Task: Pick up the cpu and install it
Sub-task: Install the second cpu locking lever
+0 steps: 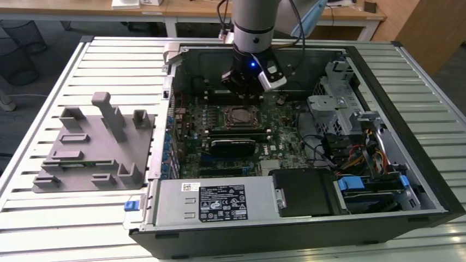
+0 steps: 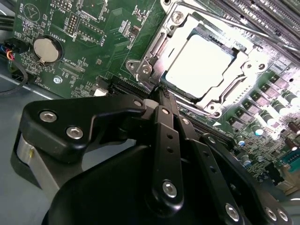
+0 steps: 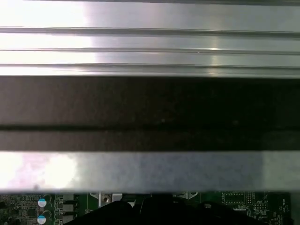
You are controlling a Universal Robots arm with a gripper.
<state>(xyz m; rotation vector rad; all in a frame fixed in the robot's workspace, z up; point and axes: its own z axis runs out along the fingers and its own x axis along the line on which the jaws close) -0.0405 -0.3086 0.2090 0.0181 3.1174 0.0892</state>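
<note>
The cpu [image 2: 199, 65] lies flat inside the metal-framed socket [image 2: 154, 51] on the green motherboard, its pale top glaring under the light. My gripper [image 2: 161, 91] hangs just off the socket's edge with its black fingers drawn together at the tips and nothing between them. In the exterior view the gripper [image 1: 243, 94] is inside the open computer case, just behind the socket [image 1: 239, 116] toward the case's far wall.
A grey holder block [image 1: 95, 147] stands on the slatted table at the exterior view's left. The power supply [image 1: 211, 199] sits at the case's front, and drive bays with cables [image 1: 350, 147] fill its right side. A coin battery [image 2: 45, 50] sits near the socket.
</note>
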